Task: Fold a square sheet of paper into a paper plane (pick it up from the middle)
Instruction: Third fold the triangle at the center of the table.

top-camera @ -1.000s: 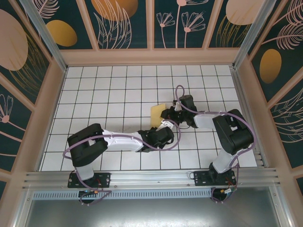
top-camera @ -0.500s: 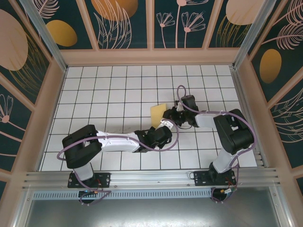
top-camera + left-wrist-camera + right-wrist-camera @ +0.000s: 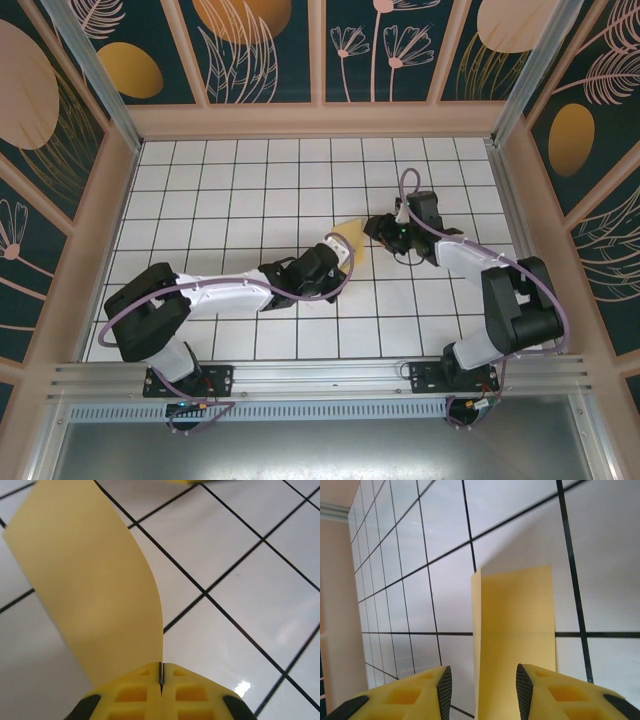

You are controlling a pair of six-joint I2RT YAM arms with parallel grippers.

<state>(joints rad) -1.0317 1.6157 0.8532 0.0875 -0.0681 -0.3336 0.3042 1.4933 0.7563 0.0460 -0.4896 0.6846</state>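
Between the arms, the paper (image 3: 346, 232) is held up off the table — left gripper (image 3: 161, 677) pinched shut on one end, right gripper (image 3: 482, 674) open, the paper's long axis running between its fingers.

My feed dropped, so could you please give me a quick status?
Left tool shut on paper, sheet off the table, curved. Right tool open, paper just ahead. No obstruction seen.
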